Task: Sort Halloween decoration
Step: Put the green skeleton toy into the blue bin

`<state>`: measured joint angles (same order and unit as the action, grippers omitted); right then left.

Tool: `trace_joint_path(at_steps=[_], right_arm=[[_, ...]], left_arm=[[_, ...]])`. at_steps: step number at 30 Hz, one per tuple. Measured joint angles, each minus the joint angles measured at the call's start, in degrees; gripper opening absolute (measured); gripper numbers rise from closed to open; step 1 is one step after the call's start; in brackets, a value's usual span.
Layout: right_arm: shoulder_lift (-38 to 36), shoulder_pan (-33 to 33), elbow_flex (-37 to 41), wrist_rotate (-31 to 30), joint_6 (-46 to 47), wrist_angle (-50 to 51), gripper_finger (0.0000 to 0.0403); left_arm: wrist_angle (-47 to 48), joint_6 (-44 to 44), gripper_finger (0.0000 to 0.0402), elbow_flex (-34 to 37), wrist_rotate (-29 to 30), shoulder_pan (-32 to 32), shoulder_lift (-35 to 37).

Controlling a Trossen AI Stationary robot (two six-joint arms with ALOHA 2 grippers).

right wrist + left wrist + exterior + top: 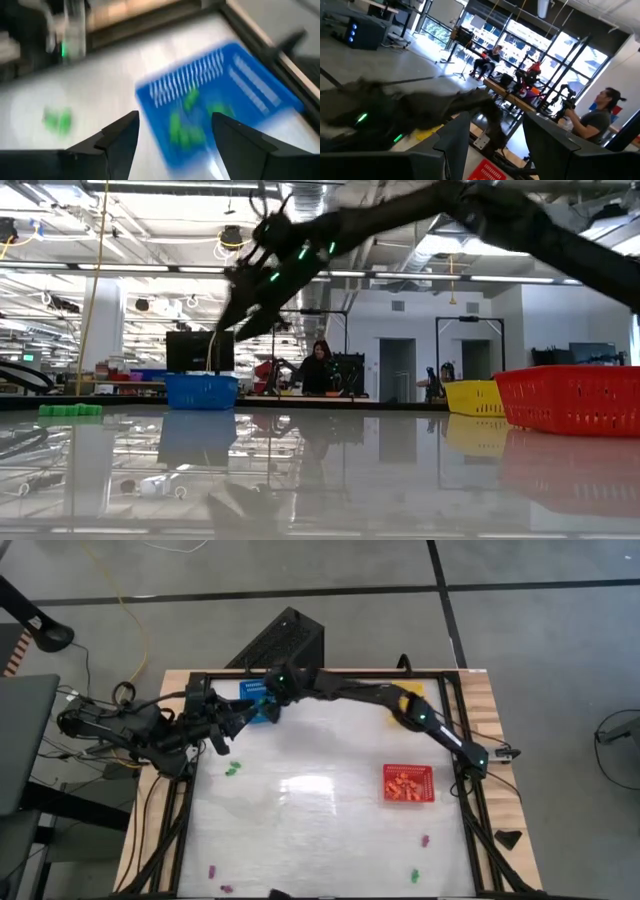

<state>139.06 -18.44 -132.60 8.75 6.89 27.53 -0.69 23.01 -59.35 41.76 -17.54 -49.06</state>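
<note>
Overhead, we see the left tool (222, 745) at the bench's (320, 830) left edge, raised and idle beside the blue basket (252, 692); in its own wrist view its fingers (457, 142) stand apart with nothing between them. Just in front of it two small green pieces lie on the white top. Next comes the blue basket at the back left, with the right tool (270, 710) reaching across from the far side to hang above it. From that arm's wrist camera we look past its two fingers (120, 137), spread wide and empty, down onto green pieces (182, 125) lying inside the basket, and onto two more green pieces (57, 120) on the bench beside it. Further right, the red basket (409, 783) holds a heap of orange pieces (403, 783). Along the near edge, purple pieces (211, 870) lie at the left, while a purple piece (424, 839) and a green one (414, 875) lie at the right, in front of the red basket. From bench height we also see a yellow basket (473, 396) just beside the red one.
</note>
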Motion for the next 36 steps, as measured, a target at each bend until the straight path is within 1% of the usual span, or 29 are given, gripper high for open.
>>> trace_joint_path(at_steps=[2,4,7,9,10,12,13,15,18,19,21,25,28,31,34,36], right_arm=[[-3.5,0.3,-0.1,-1.1,-4.7,12.5,0.0276],[-6.4,1.3,-0.2,-4.3,-8.1,26.1,0.0272],[-8.2,3.6,0.1,-6.7,-9.7,46.3,0.0266],[-9.5,5.7,2.5,-6.9,-9.0,52.5,0.0264],[-10.6,6.9,4.3,-6.8,-8.3,52.5,0.0263],[-13.8,9.6,8.9,-5.3,-7.1,46.7,0.0262],[-15.3,11.1,11.7,-3.5,-6.1,40.8,0.0262],[-17.7,13.8,17.5,0.8,-3.2,23.8,0.0261],[-18.2,16.8,24.9,4.4,2.3,-1.3,0.026],[-17.7,17.2,26.3,5.0,3.4,-7.4,0.026],[-15.5,17.3,27.4,6.0,3.9,-16.6,0.026],[-9.1,16.8,26.9,5.5,0.2,-27.3,0.026],[-3.1,16.7,23.9,2.9,-1.7,-32.2,0.026],[2.5,16.5,18.4,1.6,-3.5,-33.6,0.026],[8.5,16.3,10.9,1.3,-5.4,-33.0,0.026],[12.6,16.2,5.0,0.1,-5.5,-31.8,0.026]], left_arm=[[0.0,-1.1,0.0174,0.0,0.0,0.0,0.0],[0.3,-2.4,0.0174,0.0,0.0,0.0,0.0],[1.2,-3.8,0.0174,0.0,-0.6,0.0,0.0],[2.7,-4.2,0.0174,0.0,-0.8,0.0,0.0],[3.5,-4.5,0.0174,0.0,-0.8,0.0,0.0],[4.8,-5.2,0.0174,0.0,-0.8,0.0,0.0],[5.0,-5.4,0.0174,0.0,-0.8,0.0,0.0],[5.3,-5.4,0.0174,0.0,-0.8,0.2,0.0],[5.2,-4.4,0.0174,0.0,-1.6,0.6,0.1],[5.2,-3.9,0.0174,0.0,-2.2,0.7,0.2],[5.1,-2.4,0.0174,0.0,-3.3,0.7,0.4],[5.1,0.0,0.0174,0.0,-5.1,0.6,0.8],[5.1,1.8,0.0174,0.0,-5.5,0.6,0.7],[3.9,3.4,0.0174,0.0,-5.5,0.6,0.7],[2.8,4.3,0.0174,0.0,-5.7,0.6,0.7],[2.5,4.8,0.0174,0.0,-6.0,0.6,0.7]])
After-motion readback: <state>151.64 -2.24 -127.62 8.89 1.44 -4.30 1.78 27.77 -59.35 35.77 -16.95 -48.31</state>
